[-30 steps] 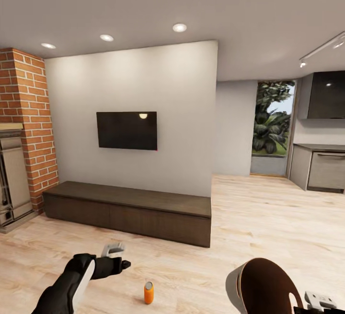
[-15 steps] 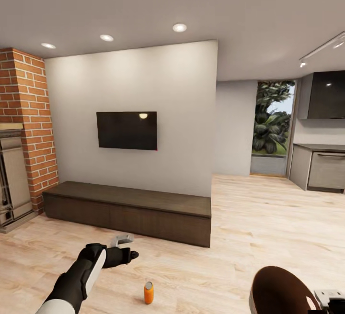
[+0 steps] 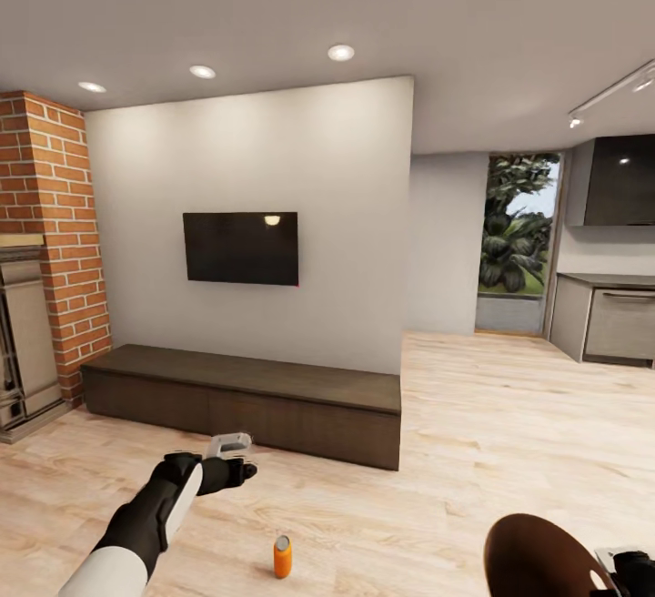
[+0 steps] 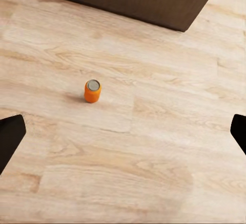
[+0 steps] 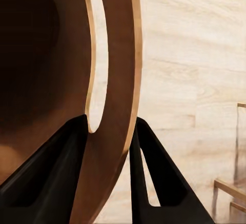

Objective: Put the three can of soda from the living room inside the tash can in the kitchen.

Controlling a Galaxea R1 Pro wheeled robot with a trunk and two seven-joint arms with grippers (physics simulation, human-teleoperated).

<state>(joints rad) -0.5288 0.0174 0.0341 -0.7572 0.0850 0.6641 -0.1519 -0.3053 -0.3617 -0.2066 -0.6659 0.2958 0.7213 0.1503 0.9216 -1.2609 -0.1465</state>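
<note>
Against the frame half a second back: same room, same camera, wall TV point(image 3: 240, 247) mid-left, long dark bench point(image 3: 246, 401) below it, brick column point(image 3: 47, 233) at far left

Lower right corner: trash can point(image 3: 537, 559) sunk further down and rightward, brown inside turned up, nothing seen in it; right gripper point(image 5: 110, 142) clamped across its rim, one finger inside, one outside

Lower left: left gripper point(image 3: 238, 465) lifted a little, wide apart, holding nothing

Bottom centre: orange soda can point(image 3: 283, 557) upright on the wooden floor point(image 3: 473, 451), unmoved, apart from both grippers
</note>
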